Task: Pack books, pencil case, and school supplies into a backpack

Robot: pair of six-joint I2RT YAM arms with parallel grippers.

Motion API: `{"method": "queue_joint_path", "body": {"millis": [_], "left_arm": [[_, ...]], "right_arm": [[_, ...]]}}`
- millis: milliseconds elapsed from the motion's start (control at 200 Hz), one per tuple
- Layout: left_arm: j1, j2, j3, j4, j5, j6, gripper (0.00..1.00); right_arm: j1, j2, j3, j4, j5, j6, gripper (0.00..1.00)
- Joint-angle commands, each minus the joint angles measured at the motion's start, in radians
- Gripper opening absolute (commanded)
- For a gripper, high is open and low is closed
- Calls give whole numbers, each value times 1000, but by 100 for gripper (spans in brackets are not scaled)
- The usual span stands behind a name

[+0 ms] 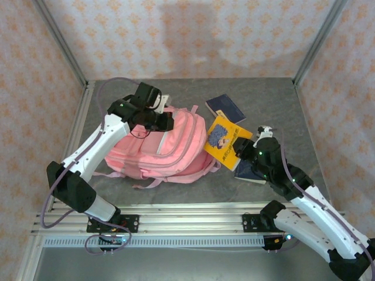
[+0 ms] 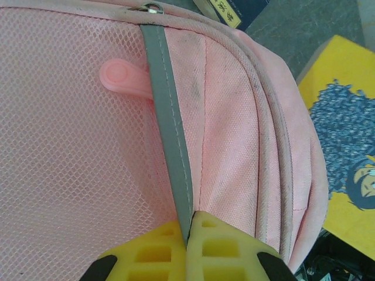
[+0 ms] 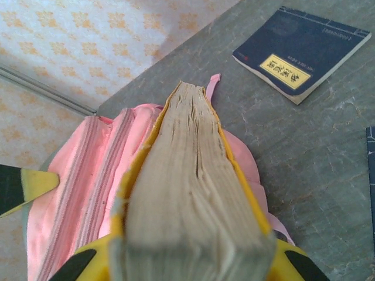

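The pink backpack point(image 1: 158, 149) lies flat in the middle of the table. My left gripper point(image 1: 166, 123) rests on its top and is shut on a grey trim strip point(image 2: 167, 111) of the backpack point(image 2: 70, 164), pinched between the yellow fingertips of the left gripper point(image 2: 188, 234). My right gripper point(image 1: 246, 149) is shut on the yellow book point(image 1: 224, 140), held tilted at the backpack's right edge. In the right wrist view the yellow book point(image 3: 193, 187) stands edge-on between the fingers of the right gripper point(image 3: 190, 263), pointing over the backpack point(image 3: 82, 187). The pencil case and school supplies are out of view.
A navy book with a yellow label point(image 1: 225, 107) lies behind the yellow one, and the same navy book point(image 3: 302, 50) lies on the bare grey tabletop. Another navy book point(image 1: 249, 171) lies under my right arm. Metal frame posts point(image 1: 58, 41) and patterned walls close the back and sides.
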Motion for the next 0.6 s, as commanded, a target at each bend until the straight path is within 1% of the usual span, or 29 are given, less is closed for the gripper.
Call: {"method": "queue_joint_path", "body": {"millis": [0, 55, 140, 200, 275, 355, 440, 535, 595], "left_arm": [[-14, -50, 46, 31, 60, -2, 0], [-15, -42, 35, 33, 71, -8, 0], [-26, -18, 22, 19, 93, -11, 0], [-38, -1, 29, -15, 61, -9, 0], [-46, 4, 49, -65, -21, -7, 20], [-46, -15, 76, -102, -105, -4, 36], [-52, -34, 118, -134, -166, -1, 43], [-78, -38, 155, -145, -173, -4, 46], [-120, -24, 175, -147, -173, -10, 47]], "right_arm": [[-13, 25, -27, 180, -122, 130, 0], [-20, 45, -51, 271, -191, 186, 0], [-32, 61, -89, 414, -259, 271, 0], [-51, 69, -117, 517, -317, 327, 0], [-75, 74, -140, 605, -365, 388, 0], [-81, 72, -156, 659, -388, 416, 0], [-81, 73, -160, 678, -400, 423, 0], [-81, 75, -167, 689, -400, 428, 0], [-81, 81, -167, 690, -401, 426, 0]]}}
